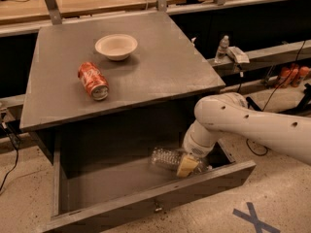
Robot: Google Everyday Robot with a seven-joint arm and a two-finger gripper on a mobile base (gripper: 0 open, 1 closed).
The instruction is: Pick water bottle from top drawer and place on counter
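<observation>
The water bottle point(166, 159) is clear ribbed plastic and lies on its side on the floor of the open top drawer point(146, 205), near the front right. My gripper point(187, 165) reaches down into the drawer from the right on a white arm and sits over the bottle's middle, touching or overlapping it. Part of the bottle is hidden behind the gripper. The grey counter point(160, 67) is the cabinet top directly above the drawer.
A red soda can point(93, 80) lies on its side on the counter's left part, and a pale bowl point(116, 46) stands behind it. A small clear bottle point(222, 47) stands on a ledge at the right. Wooden tabletops run along the back.
</observation>
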